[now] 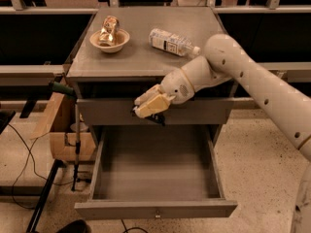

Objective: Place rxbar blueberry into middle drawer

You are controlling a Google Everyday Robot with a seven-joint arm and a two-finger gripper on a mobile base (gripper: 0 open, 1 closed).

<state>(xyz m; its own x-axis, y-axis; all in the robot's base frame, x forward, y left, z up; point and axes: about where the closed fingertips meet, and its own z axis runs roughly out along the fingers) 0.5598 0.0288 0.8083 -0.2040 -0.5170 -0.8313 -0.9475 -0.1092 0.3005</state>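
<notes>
A shiny gold can (109,28) is sitting in a pale bowl (122,41) at the left of the grey cabinet top (141,62). The gripper (148,108) is hovering before the closed top drawer (204,111), above the pulled-out middle drawer (121,210). It is pinching the rxbar blueberry (158,120), which is showing only as a small dark sliver beneath it. A clear bottle (172,41) is lying further right.

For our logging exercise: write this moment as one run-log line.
gripper: above rear of middle drawer | drawer: open, bare | rxbar blueberry: not clearly seen | bottle: lying on cabinet top | gold can: in bowl
</notes>
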